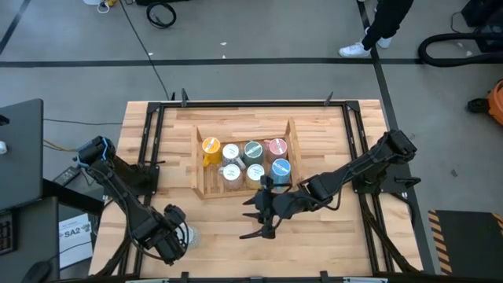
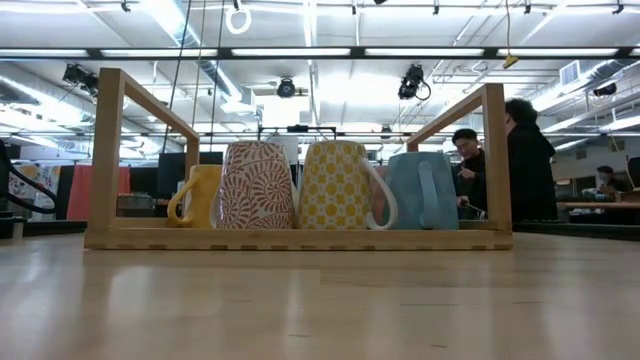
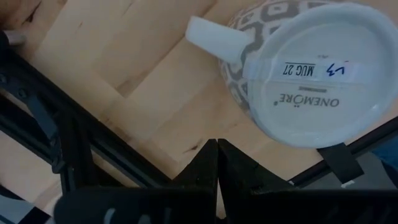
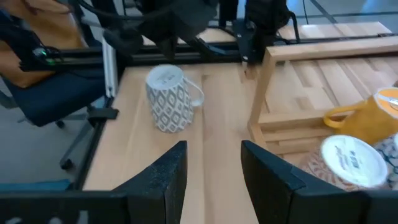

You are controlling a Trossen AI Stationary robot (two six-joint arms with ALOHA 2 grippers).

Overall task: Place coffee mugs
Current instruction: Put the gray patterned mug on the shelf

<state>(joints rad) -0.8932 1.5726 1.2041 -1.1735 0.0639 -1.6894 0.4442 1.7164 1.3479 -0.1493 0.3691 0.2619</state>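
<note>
High view first: I see a wooden tray [image 1: 203, 168] at the middle of the table [image 1: 330, 228], holding seven upside-down mugs. At the back stand a yellow mug [image 1: 211, 147], a white one [image 1: 231, 152], a green one [image 1: 252, 149] and a pink one [image 1: 277, 146]; in front are two pale mugs [image 1: 231, 172] [image 1: 255, 174] and a blue mug [image 1: 280, 167]. My right gripper [image 1: 264, 214] hovers over bare wood just in front of the tray, its fingers parted with nothing between them; its wrist view shows the gap empty. My left gripper [image 1: 174, 240] sits near the table's front left edge with its fingers pressed together, holding nothing. Just beside it stands an eighth mug, grey-patterned [image 3: 298, 62], upside down on the table outside the tray. From the low view I see the tray's front row: a red-patterned mug [image 2: 258, 186], a yellow-patterned mug [image 2: 335, 185] and the blue one, with people standing in the room behind.
</note>
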